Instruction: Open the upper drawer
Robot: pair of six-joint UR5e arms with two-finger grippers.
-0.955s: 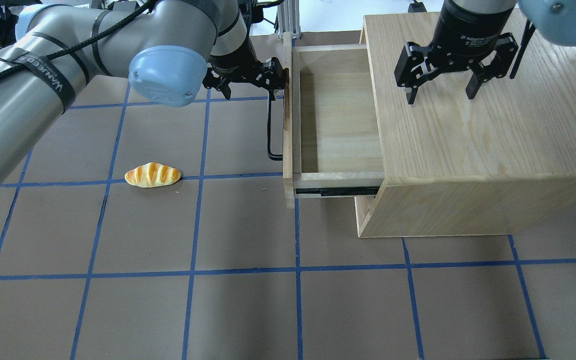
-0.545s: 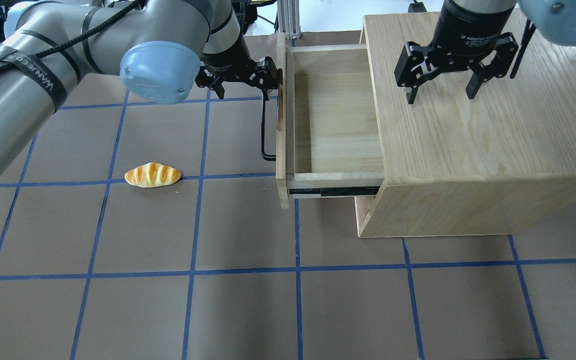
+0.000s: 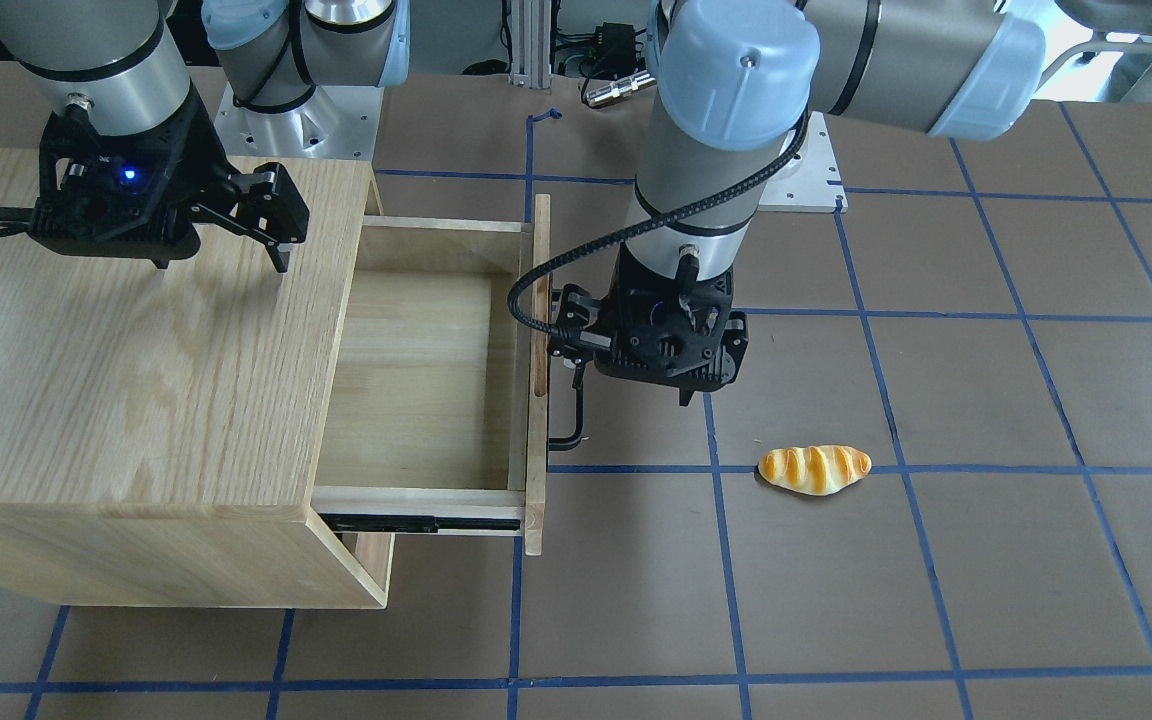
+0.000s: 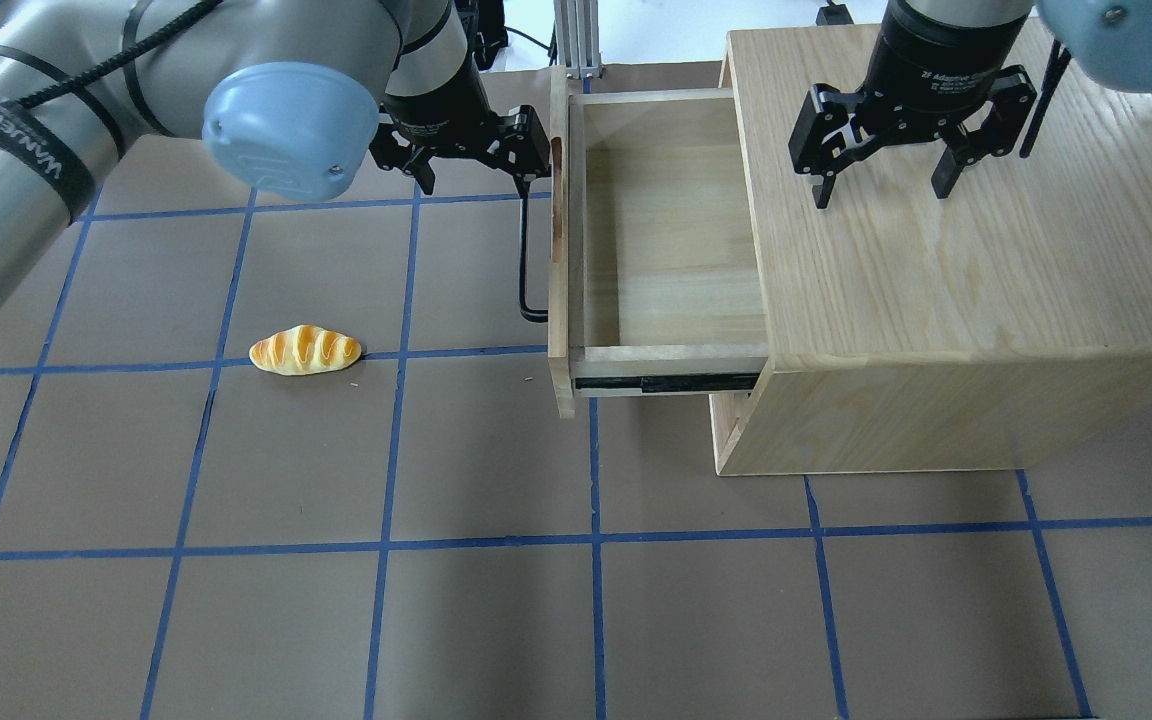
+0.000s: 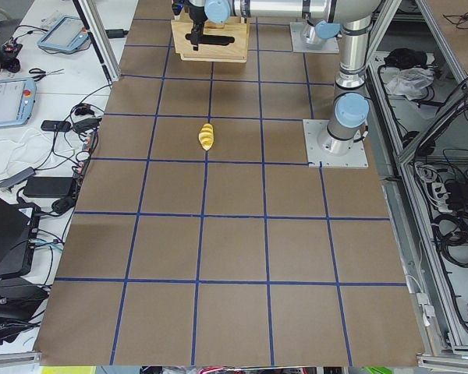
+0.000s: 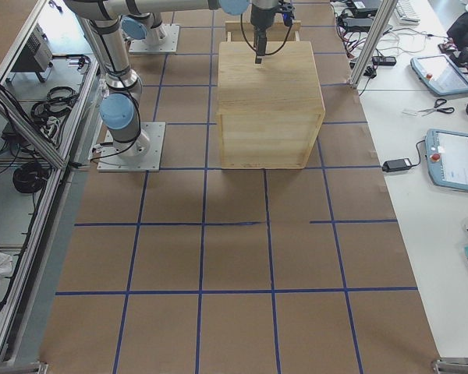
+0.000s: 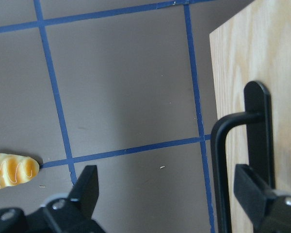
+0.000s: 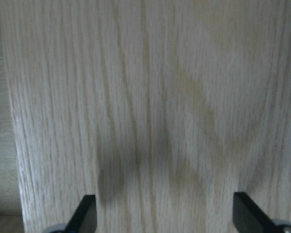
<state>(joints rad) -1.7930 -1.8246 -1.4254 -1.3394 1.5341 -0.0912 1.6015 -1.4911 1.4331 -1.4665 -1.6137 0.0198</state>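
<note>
The upper drawer (image 4: 671,230) stands pulled well out of the oak cabinet (image 4: 966,290), empty, with a black slide rail showing. Its black bar handle (image 4: 526,260) faces the table's left side. My left gripper (image 4: 474,180) is open at the handle's far end. In the left wrist view the handle (image 7: 219,170) lies between the fingers, close to the right finger (image 7: 262,194), which sits over the drawer front. My right gripper (image 4: 881,195) is open and empty just above the cabinet top. In the front-facing view the left gripper (image 3: 630,390) is beside the drawer front (image 3: 536,380).
A toy bread roll (image 4: 304,350) lies on the brown, blue-taped table left of the drawer; it also shows in the front-facing view (image 3: 814,469). The cabinet (image 3: 116,380) fills the table's right rear part. A lower drawer sits shut under the open one.
The left gripper has moved left and the drawer has slid a little further out with it. The right gripper has not moved.
</note>
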